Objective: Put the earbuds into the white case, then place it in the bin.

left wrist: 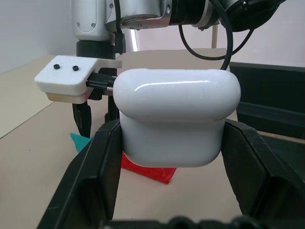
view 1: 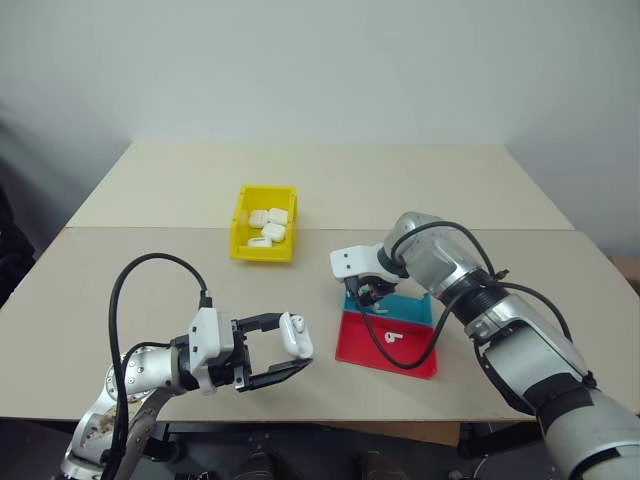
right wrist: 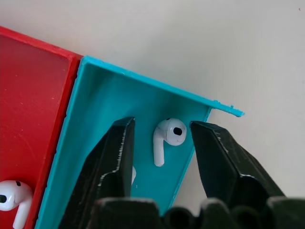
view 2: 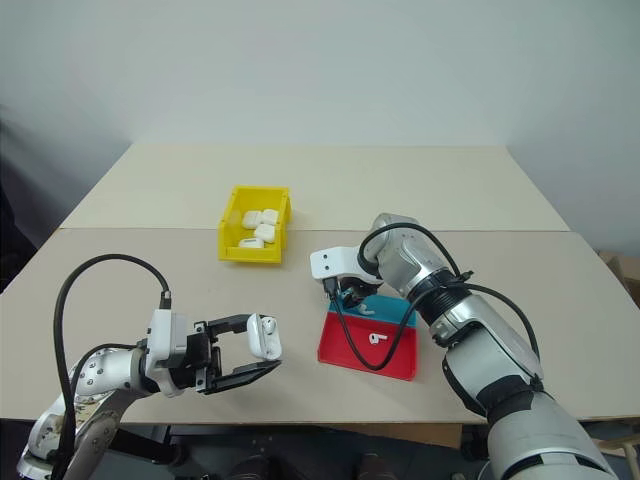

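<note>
Over on the left, the left gripper [view 1: 285,357] is pinching the white case [view 1: 295,335] between its two black fingers, holding it up above the near edge of the table [view 1: 150,270]. From the left wrist camera the case [left wrist: 176,117] sits snug between both pads, glossy and upright, with its lid open.

Moving across, the yellow bin [view 1: 264,223] stands near the middle of the table, well apart from both arms, and it has several small white cases lying in it already. The surface is a pale beige tabletop with a seam running straight across it under the bin, and a plain white wall rises behind the far edge.

On to the right: a flat tray [view 1: 388,340], teal at the back and red at the front, lies on the table. One earbud [view 1: 392,335] rests on the red half. The right gripper [view 1: 362,296] points down into the teal half, fingers spread partway, and the right wrist camera shows another earbud [right wrist: 167,139] lying on the teal floor between the two black fingers [right wrist: 114,157]. I cannot tell whether either pad is touching it. The bud on the red half [right wrist: 13,199] shows there too.
</note>
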You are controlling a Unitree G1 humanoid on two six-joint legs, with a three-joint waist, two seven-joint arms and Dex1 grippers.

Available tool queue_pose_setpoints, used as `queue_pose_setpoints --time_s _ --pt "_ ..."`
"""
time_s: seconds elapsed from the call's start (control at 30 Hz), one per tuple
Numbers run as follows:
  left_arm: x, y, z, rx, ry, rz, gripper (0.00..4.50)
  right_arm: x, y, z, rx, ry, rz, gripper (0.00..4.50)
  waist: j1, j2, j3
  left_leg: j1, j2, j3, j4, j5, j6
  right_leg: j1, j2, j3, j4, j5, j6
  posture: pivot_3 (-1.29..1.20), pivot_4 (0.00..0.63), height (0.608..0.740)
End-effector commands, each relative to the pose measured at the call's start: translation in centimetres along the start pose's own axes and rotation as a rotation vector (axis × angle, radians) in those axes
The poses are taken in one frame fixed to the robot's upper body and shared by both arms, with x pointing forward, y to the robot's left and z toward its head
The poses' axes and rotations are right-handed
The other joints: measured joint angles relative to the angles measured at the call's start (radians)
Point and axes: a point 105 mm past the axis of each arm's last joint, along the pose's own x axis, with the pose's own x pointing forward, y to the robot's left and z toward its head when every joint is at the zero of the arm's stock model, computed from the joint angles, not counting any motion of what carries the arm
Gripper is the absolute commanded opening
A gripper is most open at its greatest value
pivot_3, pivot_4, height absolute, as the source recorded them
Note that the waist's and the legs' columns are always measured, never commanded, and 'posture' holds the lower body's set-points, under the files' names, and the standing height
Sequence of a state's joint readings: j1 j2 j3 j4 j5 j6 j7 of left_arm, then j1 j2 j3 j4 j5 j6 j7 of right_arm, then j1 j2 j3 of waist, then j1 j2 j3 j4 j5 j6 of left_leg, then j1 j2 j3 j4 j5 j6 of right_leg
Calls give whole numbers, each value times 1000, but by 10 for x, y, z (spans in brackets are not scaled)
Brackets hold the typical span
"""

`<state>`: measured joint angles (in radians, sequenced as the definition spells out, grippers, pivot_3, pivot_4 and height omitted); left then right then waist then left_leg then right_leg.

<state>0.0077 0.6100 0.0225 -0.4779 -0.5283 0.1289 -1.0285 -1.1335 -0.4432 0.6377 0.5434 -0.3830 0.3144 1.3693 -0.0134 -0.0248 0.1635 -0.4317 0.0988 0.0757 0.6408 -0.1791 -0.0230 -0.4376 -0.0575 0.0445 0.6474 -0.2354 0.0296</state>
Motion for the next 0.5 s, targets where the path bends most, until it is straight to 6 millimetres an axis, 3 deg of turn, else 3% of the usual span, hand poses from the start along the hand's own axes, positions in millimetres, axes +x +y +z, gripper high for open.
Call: queue_pose_setpoints --time_s 0.03,0.5 --pt "1 -2 10 51 -19 -8 2793 -9 -8 6 -36 0 -39 2377 0 0 0 0 0 0 0 0 0 0 0 0 0 0 0 0 150 740" --pt "3 -1 9 53 -22 -8 2793 -9 -7 4 -17 5 -27 2377 -1 0 0 0 0 0 0 0 0 0 0 0 0 0 0 0 150 740"
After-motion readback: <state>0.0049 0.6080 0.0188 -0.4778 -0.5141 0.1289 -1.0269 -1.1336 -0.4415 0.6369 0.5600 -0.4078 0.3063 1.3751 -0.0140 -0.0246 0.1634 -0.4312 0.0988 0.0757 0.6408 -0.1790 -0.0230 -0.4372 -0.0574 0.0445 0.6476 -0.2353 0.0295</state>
